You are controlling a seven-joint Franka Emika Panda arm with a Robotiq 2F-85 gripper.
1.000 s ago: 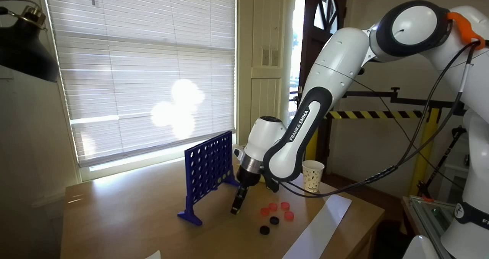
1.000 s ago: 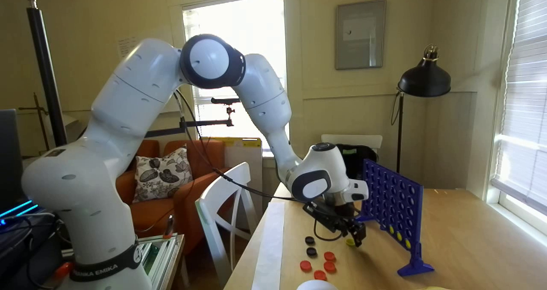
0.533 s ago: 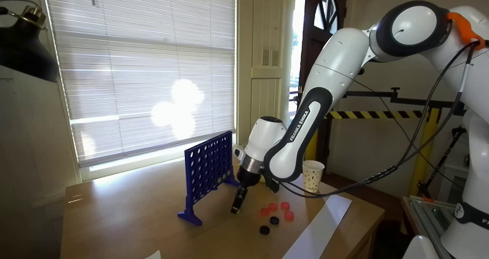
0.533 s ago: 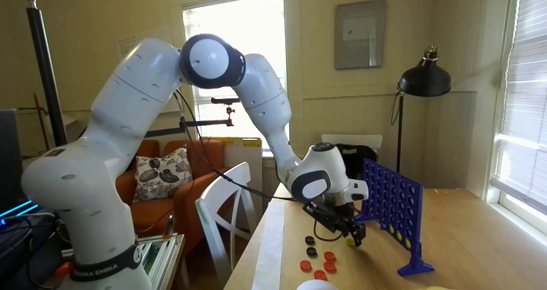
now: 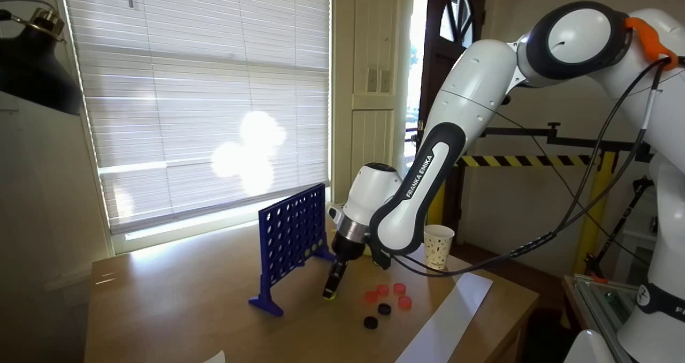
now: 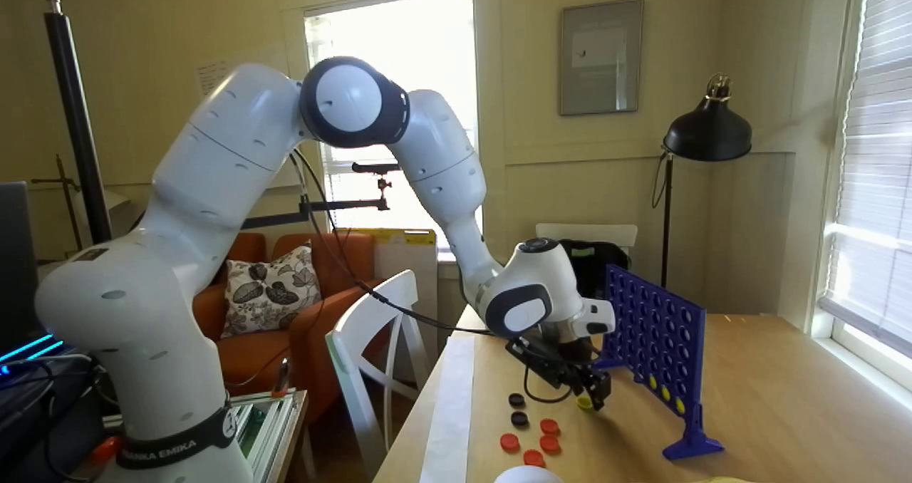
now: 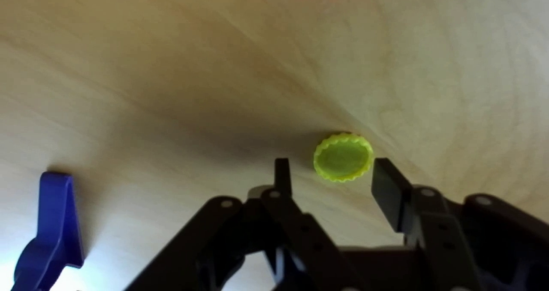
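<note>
A yellow disc with a scalloped rim (image 7: 343, 157) lies flat on the wooden table. My gripper (image 7: 332, 161) stands open around it, a finger on either side. The right finger (image 7: 389, 192) is very close to the disc's rim; whether they touch I cannot tell. A wider gap separates the disc from the left finger (image 7: 282, 175). In both exterior views the gripper (image 5: 329, 293) points down close to the tabletop, with the yellow disc (image 6: 584, 402) partly hidden at its fingertips. Beside it stands the blue upright game rack (image 5: 266, 250), with several yellow discs (image 6: 666, 393) in its low slots.
Several red discs (image 5: 405, 302) and two black discs (image 5: 384, 309) lie near the gripper. A white paper strip (image 5: 455, 315) runs along the table, and a speckled cup (image 5: 439, 245) stands farther off. The rack's blue foot (image 7: 55, 222) shows in the wrist view.
The jaws have narrowed somewhat. Slightly more of the yellow disc shows by the fingertips, while the arm has hardly moved. The rack and loose discs look the same.
</note>
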